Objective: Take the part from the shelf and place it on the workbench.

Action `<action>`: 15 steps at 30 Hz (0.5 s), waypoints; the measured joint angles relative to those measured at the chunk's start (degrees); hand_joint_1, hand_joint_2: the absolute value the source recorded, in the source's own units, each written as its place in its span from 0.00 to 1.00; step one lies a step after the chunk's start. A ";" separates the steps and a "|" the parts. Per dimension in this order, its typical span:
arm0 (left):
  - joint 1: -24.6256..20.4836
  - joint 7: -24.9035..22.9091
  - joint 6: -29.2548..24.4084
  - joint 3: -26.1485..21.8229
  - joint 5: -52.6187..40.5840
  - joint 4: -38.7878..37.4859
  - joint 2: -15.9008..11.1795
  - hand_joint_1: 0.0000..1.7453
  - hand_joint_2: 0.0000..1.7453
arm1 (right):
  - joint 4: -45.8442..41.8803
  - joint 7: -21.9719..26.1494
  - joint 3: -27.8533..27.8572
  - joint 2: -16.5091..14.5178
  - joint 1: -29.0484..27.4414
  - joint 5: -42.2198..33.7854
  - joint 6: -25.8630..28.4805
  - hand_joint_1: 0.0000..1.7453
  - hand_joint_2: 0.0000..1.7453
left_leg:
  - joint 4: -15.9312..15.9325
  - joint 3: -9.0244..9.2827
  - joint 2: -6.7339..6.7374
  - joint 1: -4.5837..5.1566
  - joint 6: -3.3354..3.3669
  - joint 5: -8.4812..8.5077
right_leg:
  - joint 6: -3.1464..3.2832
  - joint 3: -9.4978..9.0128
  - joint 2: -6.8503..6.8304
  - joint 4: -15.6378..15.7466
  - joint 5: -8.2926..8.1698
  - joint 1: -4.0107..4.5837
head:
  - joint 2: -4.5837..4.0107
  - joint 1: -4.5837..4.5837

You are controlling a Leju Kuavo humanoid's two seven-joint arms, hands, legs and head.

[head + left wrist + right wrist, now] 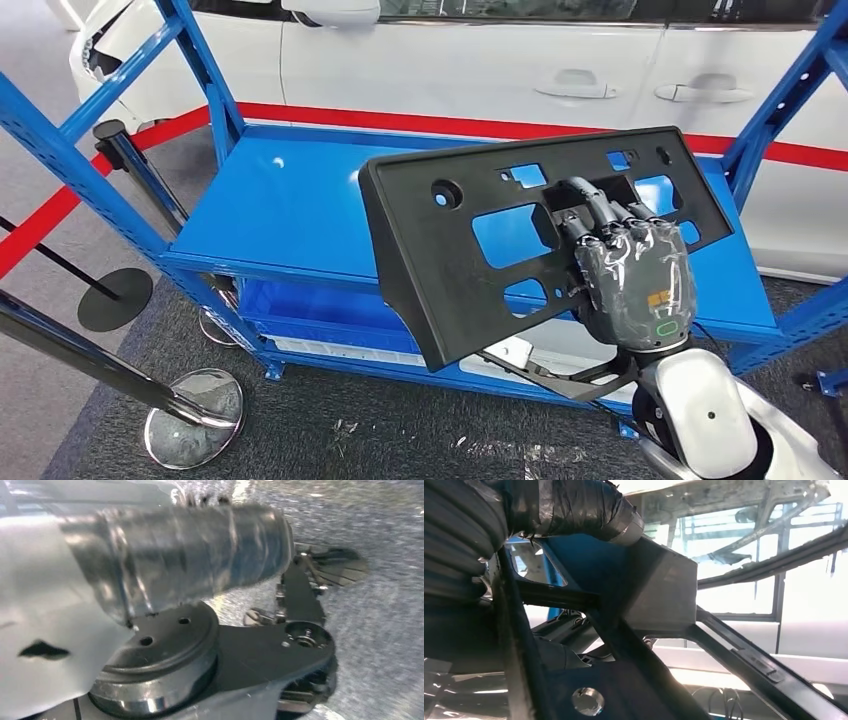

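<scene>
The right hand (632,268) is gripping the black plastic part (470,250) through a cutout, holding it tilted above the blue shelf (290,200), so the taking step is ending and the next move is likely carrying it to the workbench.

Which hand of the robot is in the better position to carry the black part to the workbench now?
The right hand: it already grips the black part, tilted above the blue shelf. The left hand hangs over the floor, holding nothing visible.
</scene>
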State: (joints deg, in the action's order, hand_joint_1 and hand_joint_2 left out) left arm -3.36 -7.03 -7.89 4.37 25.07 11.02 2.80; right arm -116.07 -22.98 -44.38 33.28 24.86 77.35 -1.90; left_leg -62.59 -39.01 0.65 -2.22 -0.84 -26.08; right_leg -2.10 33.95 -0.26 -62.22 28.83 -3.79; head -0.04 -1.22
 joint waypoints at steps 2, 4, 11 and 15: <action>0.05 0.00 0.02 0.02 0.08 -0.01 0.05 0.00 0.00 | -0.07 0.16 -0.32 -0.01 0.03 0.33 -0.21 1.00 1.00 | -5.34 -1.71 -0.10 0.04 -0.05 -5.09 | 0.89 1.20 -0.02 0.13 -1.11 0.25 | 0.00 -0.25; 0.00 0.01 0.02 0.06 0.11 -0.01 0.07 0.00 0.00 | -0.13 0.20 -0.59 -0.01 0.04 0.56 -0.39 1.00 1.00 | -11.63 -2.86 -0.13 0.20 0.09 -8.71 | 1.20 2.60 0.01 0.15 -2.21 0.68 | 0.00 -0.42; -0.54 0.00 0.01 0.40 0.17 -0.01 0.05 0.00 0.00 | -0.40 0.22 -1.37 -0.04 0.26 0.62 -0.77 1.00 1.00 | 2.67 10.09 -0.60 1.82 2.32 -5.91 | 0.26 5.43 0.04 0.87 -5.98 1.18 | 0.00 -0.50; -0.56 -0.02 -0.03 0.51 0.35 -0.03 0.12 0.00 0.00 | -0.38 0.31 -1.64 -0.10 0.80 -0.35 -1.17 1.00 1.00 | 4.96 9.57 -0.37 1.92 2.75 -3.39 | -1.02 5.45 0.10 1.56 -5.87 1.35 | 0.00 -0.75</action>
State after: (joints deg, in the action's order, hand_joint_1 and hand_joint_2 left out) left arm -3.92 -7.04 -7.92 4.89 25.42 10.99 2.92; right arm -116.44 -22.67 -46.02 33.18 25.66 77.00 -3.07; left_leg -57.64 -29.44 0.28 -0.30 1.91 -29.47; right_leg -3.13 39.40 -0.16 -60.66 22.96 -2.43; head -0.04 -1.97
